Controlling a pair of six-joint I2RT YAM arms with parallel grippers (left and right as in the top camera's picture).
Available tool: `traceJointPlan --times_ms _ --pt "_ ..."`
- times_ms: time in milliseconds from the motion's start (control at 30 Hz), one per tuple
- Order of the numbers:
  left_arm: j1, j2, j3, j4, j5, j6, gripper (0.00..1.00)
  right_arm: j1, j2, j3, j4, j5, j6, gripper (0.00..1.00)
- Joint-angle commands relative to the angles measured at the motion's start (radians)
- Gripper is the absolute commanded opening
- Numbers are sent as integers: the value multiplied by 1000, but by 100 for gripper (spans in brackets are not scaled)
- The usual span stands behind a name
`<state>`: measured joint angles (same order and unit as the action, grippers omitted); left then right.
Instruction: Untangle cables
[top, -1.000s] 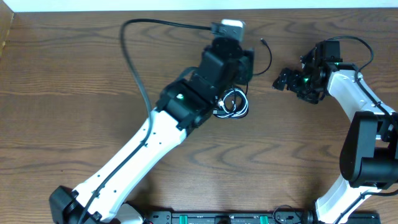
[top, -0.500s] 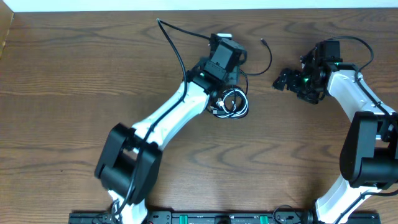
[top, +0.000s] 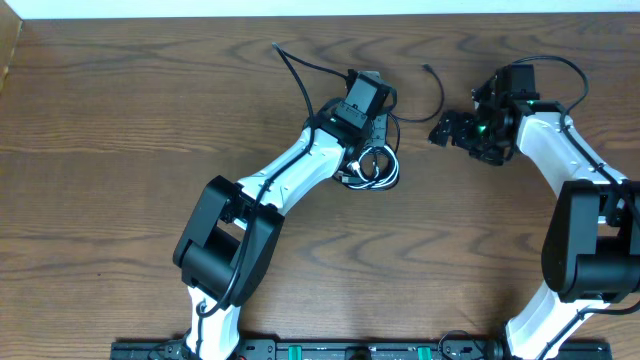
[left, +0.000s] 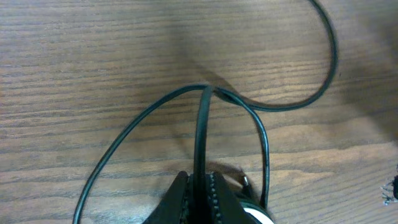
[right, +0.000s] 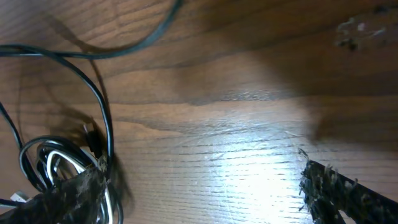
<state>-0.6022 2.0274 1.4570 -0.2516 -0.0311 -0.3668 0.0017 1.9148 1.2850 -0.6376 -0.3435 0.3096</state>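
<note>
The left gripper (left: 200, 182) is clamped closed on the black cord (left: 203, 124), just beside the coiled white cord (top: 386, 172). The right gripper (top: 450, 128) is spread wide, holding nothing, to the right of that coil.

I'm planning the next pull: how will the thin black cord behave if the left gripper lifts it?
Probably floppy: the black cord, pinched in the shut left gripper, lies in loose curves on the table. Likely light, being so thin. It may drag the white cord along, since their loops lie coiled together.

The left arm (top: 290, 175) stretches forward, left pincer (left: 198, 184) pressed shut; the right pincer (right: 202, 177) gapes wide, facing leftward.
</note>
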Motion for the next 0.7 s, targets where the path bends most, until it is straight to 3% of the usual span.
traceJointPlan --times_ms 0,300,400,500,667 --pt "-3 -109 -3 -51 -2 59 7 26 -23 -6 1 -8 -11 99" --pt "-6 -558 -3 -156 -2 75 7 54 -23 -6 43 -269 -10 99" --pt "-6 -633 -3 -156 -10 112 7 54 -23 -6 44 -268 -6 99" --pt "-6 -676 -3 -180 -111 138 8 54 -23 -6 43 -248 -6 99" --pt "-6 -648 -4 -317 -162 137 11 54 -23 -6 43 -227 -6 99"
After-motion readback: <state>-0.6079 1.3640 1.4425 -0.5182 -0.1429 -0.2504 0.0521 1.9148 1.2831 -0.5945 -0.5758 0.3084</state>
